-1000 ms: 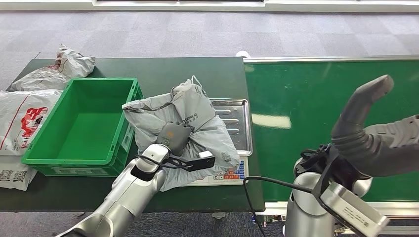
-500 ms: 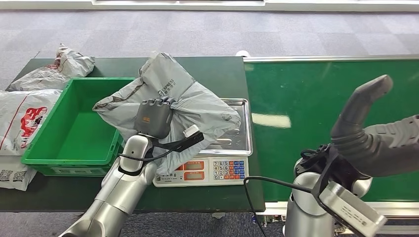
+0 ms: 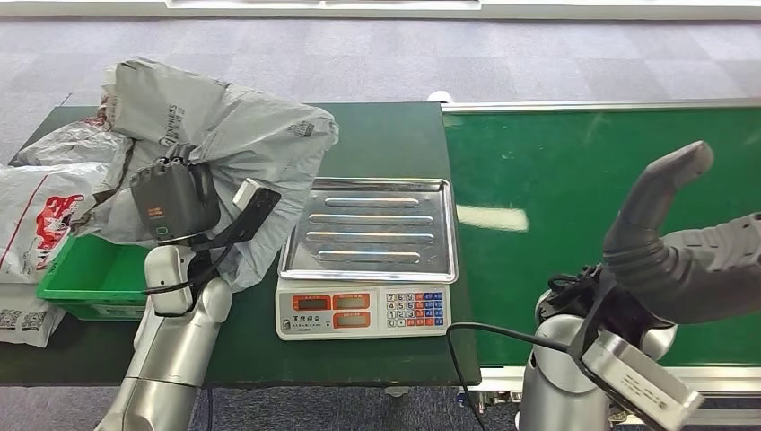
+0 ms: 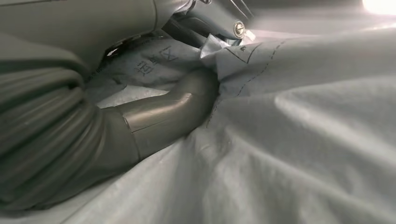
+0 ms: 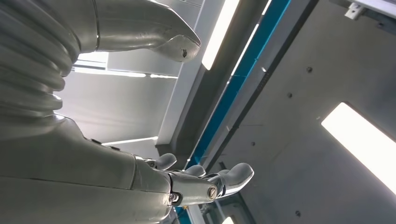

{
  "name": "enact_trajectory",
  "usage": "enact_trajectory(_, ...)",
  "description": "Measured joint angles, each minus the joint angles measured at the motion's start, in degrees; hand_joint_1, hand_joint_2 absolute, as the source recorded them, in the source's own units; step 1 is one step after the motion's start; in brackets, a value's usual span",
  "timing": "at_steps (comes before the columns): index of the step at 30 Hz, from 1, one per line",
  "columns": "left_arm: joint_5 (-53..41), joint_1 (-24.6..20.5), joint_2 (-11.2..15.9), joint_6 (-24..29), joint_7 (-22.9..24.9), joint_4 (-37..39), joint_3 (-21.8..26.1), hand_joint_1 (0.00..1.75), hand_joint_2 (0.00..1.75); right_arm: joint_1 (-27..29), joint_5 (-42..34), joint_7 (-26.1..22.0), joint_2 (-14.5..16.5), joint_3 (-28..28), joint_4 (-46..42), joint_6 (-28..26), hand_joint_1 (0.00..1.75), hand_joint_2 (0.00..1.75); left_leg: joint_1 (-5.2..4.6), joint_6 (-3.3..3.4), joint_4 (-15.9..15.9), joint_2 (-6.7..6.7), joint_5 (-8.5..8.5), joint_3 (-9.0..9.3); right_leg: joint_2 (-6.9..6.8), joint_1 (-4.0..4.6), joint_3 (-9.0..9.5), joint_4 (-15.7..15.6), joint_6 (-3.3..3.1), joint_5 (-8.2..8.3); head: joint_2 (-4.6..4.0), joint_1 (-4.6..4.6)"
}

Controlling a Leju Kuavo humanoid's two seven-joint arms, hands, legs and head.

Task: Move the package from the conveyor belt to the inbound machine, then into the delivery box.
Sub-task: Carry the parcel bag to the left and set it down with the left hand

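A crumpled grey plastic package (image 3: 233, 135) hangs in the air over the green delivery box (image 3: 90, 274) at the table's left. My left hand (image 3: 170, 197) grips it from the near side, and the bag hides most of the box. In the left wrist view my thumb (image 4: 159, 112) presses into the grey film of the package (image 4: 303, 140). The scale's steel tray (image 3: 372, 229) lies bare beside it. My right hand (image 3: 691, 260) is raised over the green conveyor belt (image 3: 574, 180). Its fingers (image 5: 229, 177) are spread and hold nothing.
Two more mail bags lie left of the box, one white and red (image 3: 40, 211) and one grey (image 3: 81, 139). The scale's keypad (image 3: 363, 310) faces the near table edge. The belt runs along the right side.
My left hand has lifted the package off the scale tray and carried it left and up, over the green box. The right arm has stayed still.
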Motion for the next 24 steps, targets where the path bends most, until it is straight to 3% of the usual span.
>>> enact_trajectory(5, -8.1, 0.2, 2.4, -5.0, 11.1, 1.4, 9.7, 1.75, 1.75, 0.1, 0.8, 1.0, 0.0, 0.0, 0.0, 0.0, 0.00, 1.75, 0.00, -0.01, 0.0, 0.13, 0.00, 0.02, 0.08, 0.00, -0.03, 0.0, -0.01, 0.00, 0.00, -0.01)
enact_trajectory(14, -7.9, -3.5, 8.6, -0.3, 13.8, 19.3, 21.4, 1.75, 1.75, 0.2, 2.9, 2.4, 0.0, 0.0, 0.0, 0.0, 0.00, 1.75, 0.02, -0.07, 0.0, 0.16, 0.04, 0.04, 0.17, 0.01, -0.04, 0.0, -0.05, 0.03, 0.00, -0.01)
enact_trajectory(16, -7.9, -4.1, 9.2, -0.2, 14.2, 22.0, 22.6, 0.88, 1.75, 0.2, 3.2, 2.7, 0.0, 0.0, 0.0, 0.0, 0.00, 1.75, 0.01, -0.07, 0.0, 0.13, 0.04, 0.03, 0.16, 0.00, -0.04, 0.0, -0.05, 0.04, 0.00, -0.01)
enact_trajectory(18, -8.0, -4.8, 9.6, -0.4, 14.7, 24.4, 23.5, 0.01, 0.87, 0.2, 3.3, 2.9, 0.0, 0.0, 0.0, 0.0, 0.00, 1.75, 0.00, -0.07, 0.0, 0.12, 0.04, 0.02, 0.15, -0.01, -0.04, 0.0, -0.05, 0.04, 0.00, -0.01)
enact_trajectory(20, -8.1, -5.4, 10.0, -0.3, 15.2, 26.4, 24.3, 0.00, 0.00, 0.2, 3.4, 2.9, 0.0, 0.1, 0.0, 0.0, 0.00, 1.75, 0.00, -0.07, 0.0, 0.12, 0.04, 0.02, 0.15, -0.01, -0.04, 0.0, -0.05, 0.04, 0.00, -0.01)
enact_trajectory(24, -8.1, -5.8, 10.1, 0.1, 13.3, 27.7, 25.7, 0.00, 0.00, 0.2, 3.3, 2.7, 0.0, 0.1, 0.0, 0.0, 0.00, 1.75, 0.01, -0.07, 0.0, 0.13, 0.04, 0.03, 0.15, 0.00, -0.05, 0.0, -0.05, 0.04, 0.00, -0.01)
